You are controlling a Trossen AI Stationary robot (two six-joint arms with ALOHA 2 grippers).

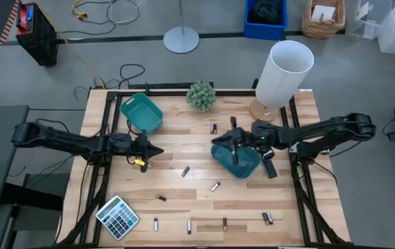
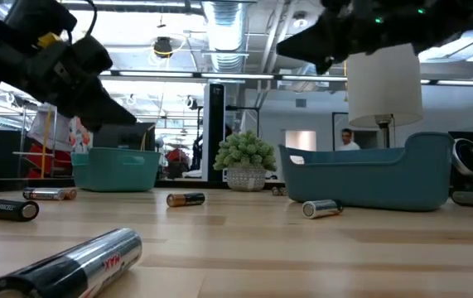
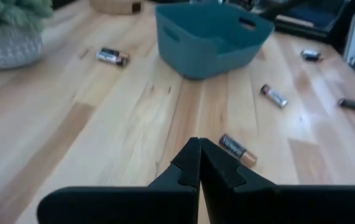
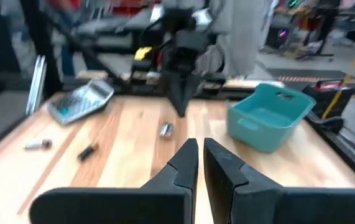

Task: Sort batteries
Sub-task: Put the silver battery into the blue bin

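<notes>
Several small batteries lie scattered on the wooden table, dark and silvery, among them one in the middle, one nearer the front and one toward the back. A teal tray stands at the back left and a second teal tray right of centre. My left gripper hovers shut left of centre, above the table, with a battery lying just beyond its fingertips. My right gripper hangs over the left rim of the second tray. Its fingers stand nearly together, with nothing between them.
A grey calculator lies at the front left corner. A small potted plant and a white lamp stand along the far edge. A dark gadget lies beside the right tray. More batteries line the front edge.
</notes>
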